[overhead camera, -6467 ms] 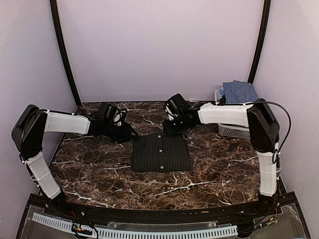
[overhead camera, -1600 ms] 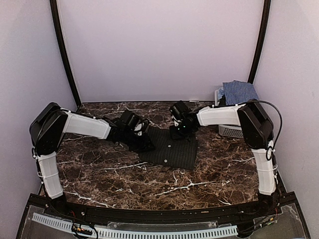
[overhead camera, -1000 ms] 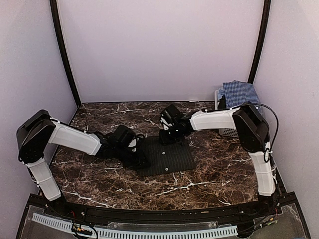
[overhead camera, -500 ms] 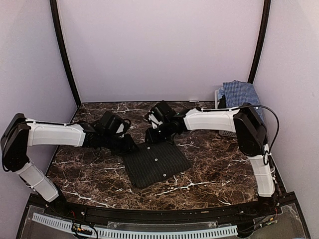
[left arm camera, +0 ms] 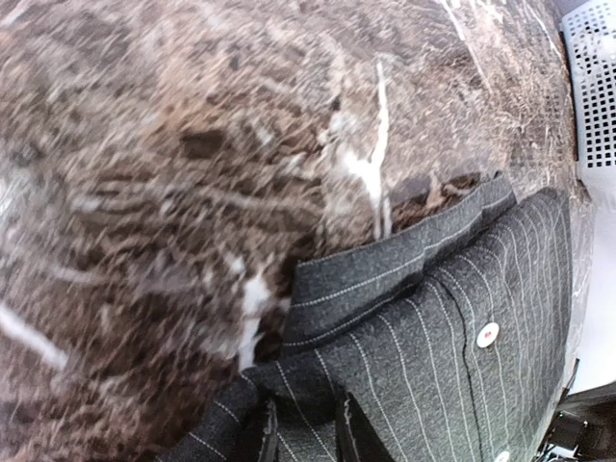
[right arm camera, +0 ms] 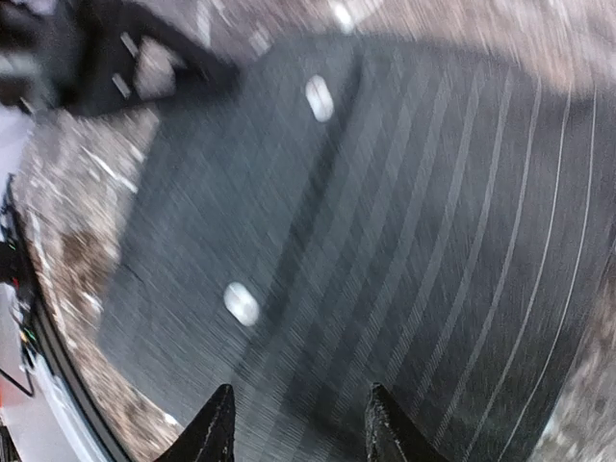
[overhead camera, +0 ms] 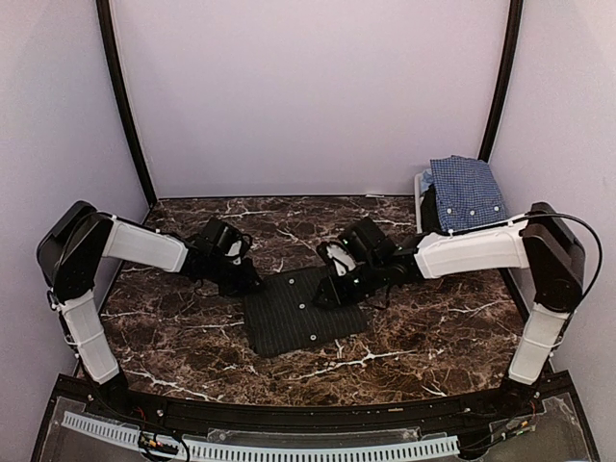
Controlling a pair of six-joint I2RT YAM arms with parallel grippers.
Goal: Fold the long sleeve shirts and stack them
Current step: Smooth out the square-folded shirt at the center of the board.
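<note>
The black pinstriped shirt (overhead camera: 303, 318) lies folded into a rectangle at the table's middle, turned slightly, buttons up. My left gripper (overhead camera: 248, 282) is at its far left corner. In the left wrist view the left gripper (left arm camera: 306, 438) is shut on a fold of that shirt (left arm camera: 462, 289). My right gripper (overhead camera: 327, 294) hovers low over the shirt's far right part. In the right wrist view the right gripper (right arm camera: 296, 423) is open with only pinstriped cloth (right arm camera: 385, 192) beneath. The blue-and-white check shirt (overhead camera: 467, 192) lies on the basket at the back right.
The white slatted basket (overhead camera: 422, 185) stands at the back right corner against the wall; its corner shows in the left wrist view (left arm camera: 597, 96). The dark marble table (overhead camera: 173, 337) runs to the side walls. The left gripper's body shows in the right wrist view (right arm camera: 144, 67).
The black shirt has been dragged and turned on the table. In the last half second my right gripper left the far edge and swung right and nearer; the left arm drew back a little.
</note>
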